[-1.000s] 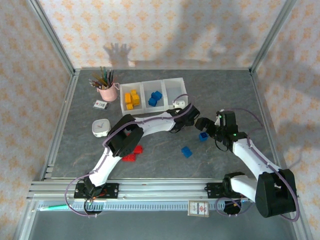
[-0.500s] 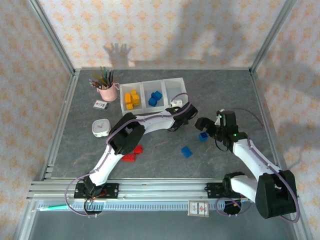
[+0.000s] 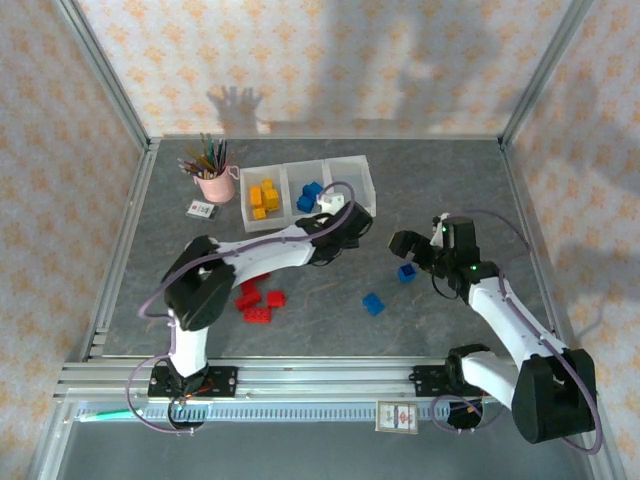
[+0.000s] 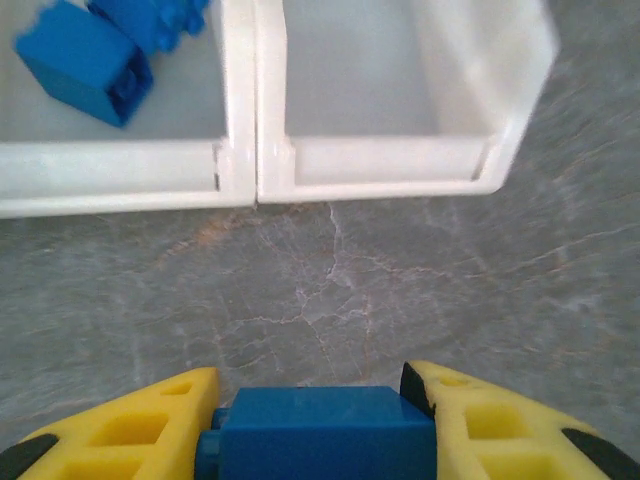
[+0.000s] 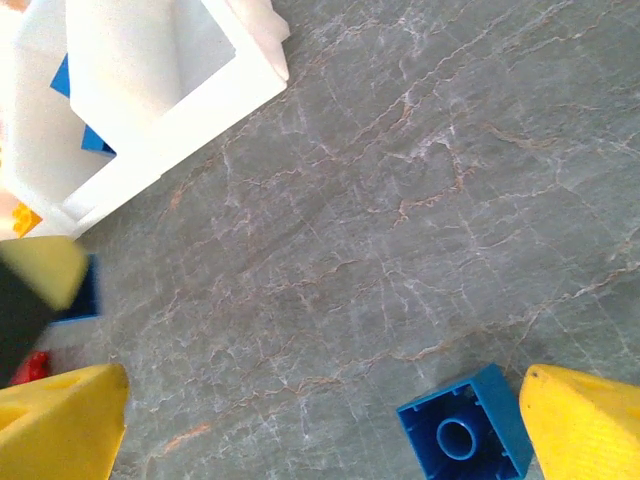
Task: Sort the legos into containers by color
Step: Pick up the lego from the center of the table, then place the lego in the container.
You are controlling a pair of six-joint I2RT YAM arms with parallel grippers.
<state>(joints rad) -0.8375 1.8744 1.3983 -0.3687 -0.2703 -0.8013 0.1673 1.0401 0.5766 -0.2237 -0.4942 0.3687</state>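
Left gripper (image 4: 312, 398) is clamped on a blue brick (image 4: 320, 432), with its yellow fingers (image 4: 150, 425) pressed against both sides and the jaws narrowed to the brick's width. It hangs just short of the tray's (image 3: 284, 188) near wall, facing the joint between the middle and right-hand bins, and the brick is not yet over either one. Right gripper (image 5: 320, 420) is spread wide and holds nothing. It hovers off the tray's right end, on the near side, with a second blue brick (image 5: 465, 435) lying on the table between its fingers, closer to the right one. Tray count: the left bin holds yellow-orange bricks (image 3: 262, 197) and the middle bin holds blue bricks (image 3: 310, 194). The right bin looks bare where I can see into it, so I take it as the one for red. Red bricks (image 3: 257, 301) sit in a loose cluster on the table, on the near side of the tray's left bin and well apart from it. None of them is sorted. A third blue brick (image 3: 373, 303) lies loose, well out from the tray's right end. I see no yellow-orange on the table, so my read is that yellow-orange is done, blue has three to go counting the one in hand, and red is untouched. Pink cup of pencils (image 3: 213, 183) stands just beside the tray's left end and is not part of the job.
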